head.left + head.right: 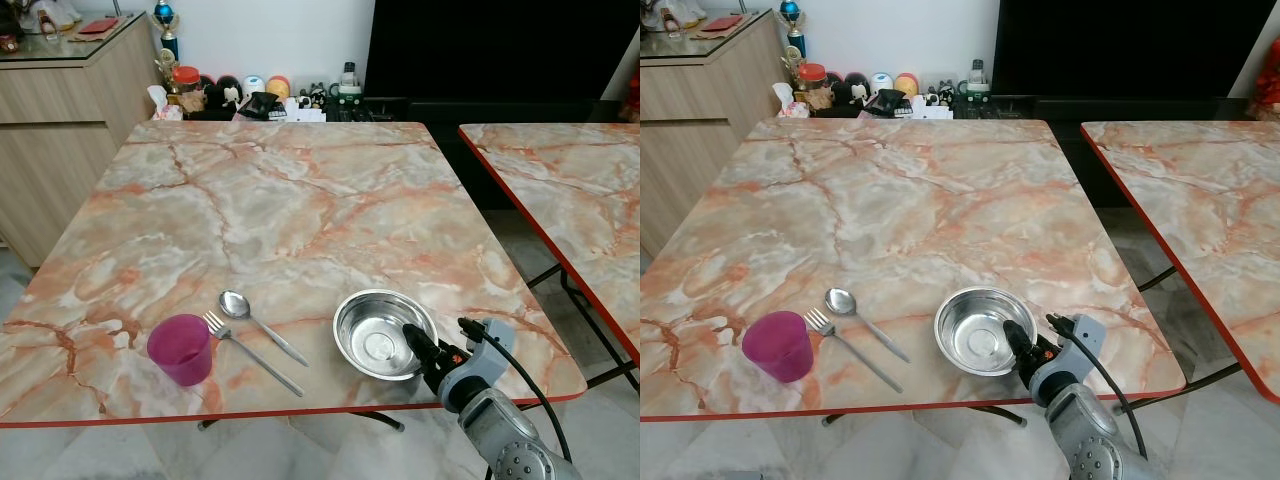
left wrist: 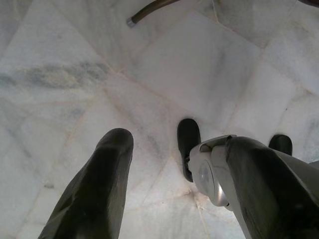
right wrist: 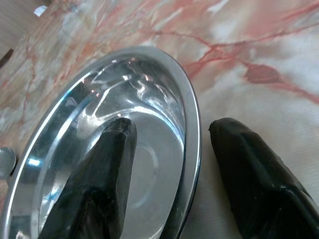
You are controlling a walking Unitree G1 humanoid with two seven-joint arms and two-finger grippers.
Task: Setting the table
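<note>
My right gripper (image 3: 169,139) straddles, fingers spread, the near rim of the shiny steel bowl (image 1: 372,322) at the marble table's (image 1: 300,190) front edge, its mirrored inside clearest from my wrist, while my left gripper (image 2: 169,164) hangs open over floor tiles (image 2: 75,74).

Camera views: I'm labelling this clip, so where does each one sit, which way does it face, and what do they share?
Left eye view: on the head, looking forward and down at the marble table; right gripper at the steel bowl.
Right eye view: same head, same table, with purple cup, fork and spoon.
Left wrist view: looks down at floor tiles past the left gripper, jaws open.
Right wrist view: jaws straddle the bowl's rim.
Shared: bowl, in both eyes and the right wrist.
</note>
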